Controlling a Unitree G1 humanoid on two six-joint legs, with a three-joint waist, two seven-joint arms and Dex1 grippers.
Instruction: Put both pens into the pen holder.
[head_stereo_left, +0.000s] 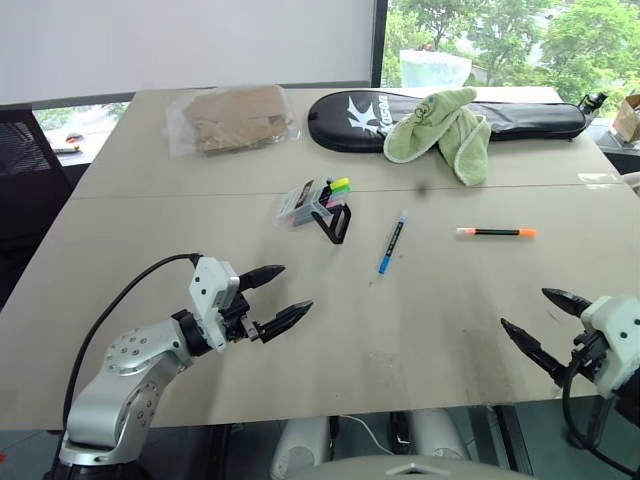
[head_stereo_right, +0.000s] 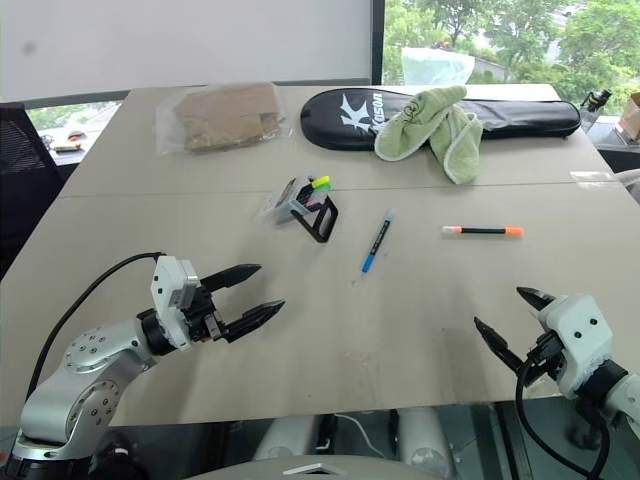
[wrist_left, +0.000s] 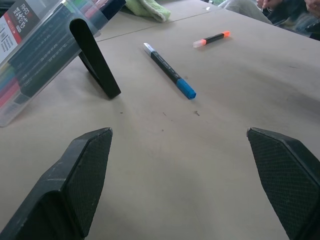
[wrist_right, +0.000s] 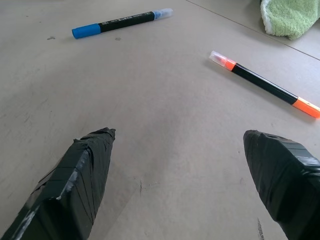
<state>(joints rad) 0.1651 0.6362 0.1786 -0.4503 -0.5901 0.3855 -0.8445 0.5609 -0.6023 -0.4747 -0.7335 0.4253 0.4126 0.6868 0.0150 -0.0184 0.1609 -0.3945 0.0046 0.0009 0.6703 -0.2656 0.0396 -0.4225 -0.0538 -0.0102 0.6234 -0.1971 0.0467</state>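
The blue-ended pen (head_stereo_left: 392, 243) lies on the table near its middle. The orange-ended pen (head_stereo_left: 496, 232) lies flat to its right. Left of both stands the pen holder (head_stereo_left: 312, 205), a translucent box propped on a black loop frame, with yellow-green and pink marker tips showing inside. My left gripper (head_stereo_left: 285, 295) hovers open over the near left of the table, short of the holder. My right gripper (head_stereo_left: 534, 320) hangs open at the near right edge, short of the orange-ended pen. Nothing is between either pair of fingers.
A long black racket bag (head_stereo_left: 450, 116) lies along the far side with a green towel (head_stereo_left: 445, 128) draped over it. A clear plastic bag holding brown paper (head_stereo_left: 232, 118) sits at the far left. A seam (head_stereo_left: 180, 193) crosses the table behind the holder.
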